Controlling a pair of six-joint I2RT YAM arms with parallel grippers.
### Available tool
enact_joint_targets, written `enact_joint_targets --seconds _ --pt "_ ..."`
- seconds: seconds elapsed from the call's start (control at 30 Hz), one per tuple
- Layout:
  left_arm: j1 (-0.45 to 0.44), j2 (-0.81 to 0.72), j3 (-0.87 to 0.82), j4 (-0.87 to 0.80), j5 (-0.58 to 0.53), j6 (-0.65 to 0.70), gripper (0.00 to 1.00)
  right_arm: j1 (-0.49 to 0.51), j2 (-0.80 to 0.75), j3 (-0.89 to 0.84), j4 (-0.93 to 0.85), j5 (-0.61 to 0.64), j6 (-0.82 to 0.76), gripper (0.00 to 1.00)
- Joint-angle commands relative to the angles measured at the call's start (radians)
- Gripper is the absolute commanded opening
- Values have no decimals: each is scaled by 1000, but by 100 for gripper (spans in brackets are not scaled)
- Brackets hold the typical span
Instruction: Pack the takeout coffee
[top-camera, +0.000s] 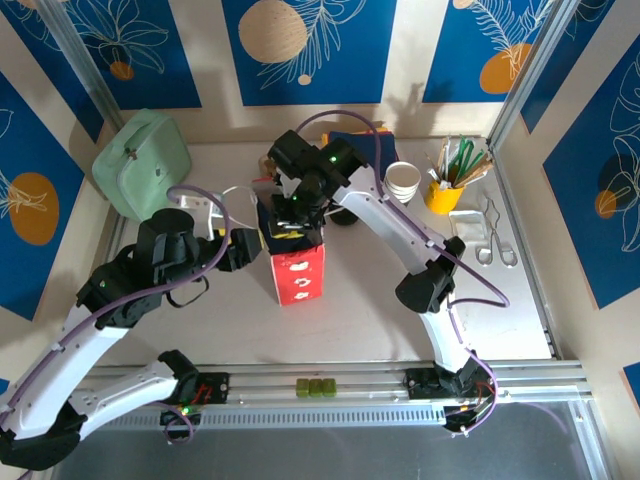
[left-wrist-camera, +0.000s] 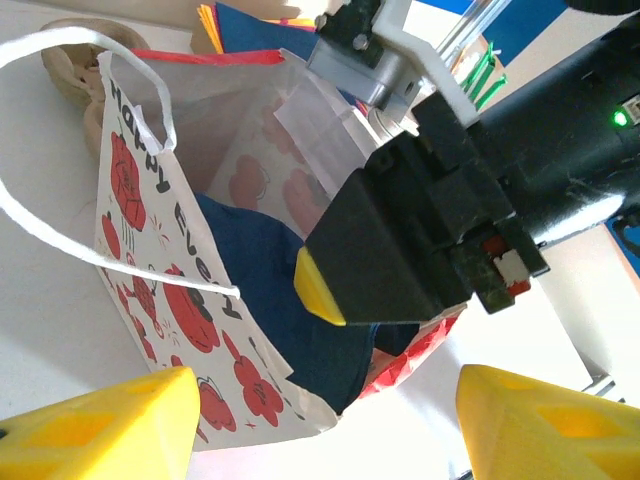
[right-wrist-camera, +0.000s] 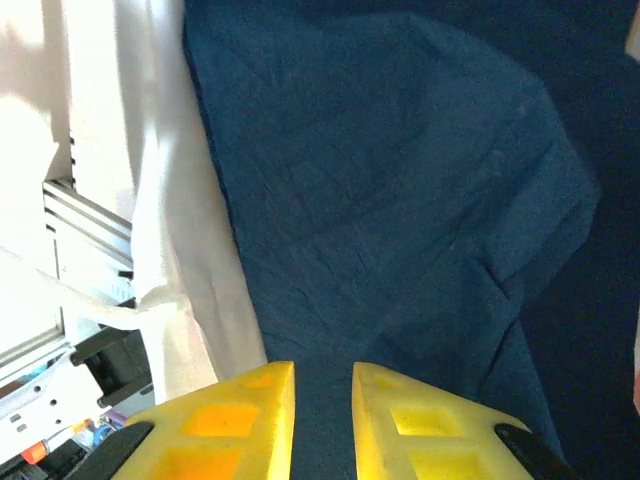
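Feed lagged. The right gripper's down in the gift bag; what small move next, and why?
Probably lift the right gripper straight up out of the bag: its fingers stand nearly together over the blue paper, with nothing visible between them.

We see the top view bright and sharp; glare whitens the right wrist view's left edge, the blue sheet (right-wrist-camera: 400, 200) dim.

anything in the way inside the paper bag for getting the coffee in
Yes. The right gripper itself sits in the mouth of the paper bag, and a crumpled dark blue sheet spreads across the bag's inside right below its fingertips. Anything beneath that sheet is hidden.
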Motion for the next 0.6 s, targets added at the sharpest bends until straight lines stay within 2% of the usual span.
enact_joint_targets --seconds 0.0,0.27,0.57 --pt "8 -15 -14 -21 -13 -18 69 13 36 2 -60 6 -7 23" --pt "8 -15 -31 -11 -4 -30 68 15 97 28 -108 54 -12 23" --pt "8 -11 -23 -16 -28 -12 69 -2 124 291 -163 37 -29 24"
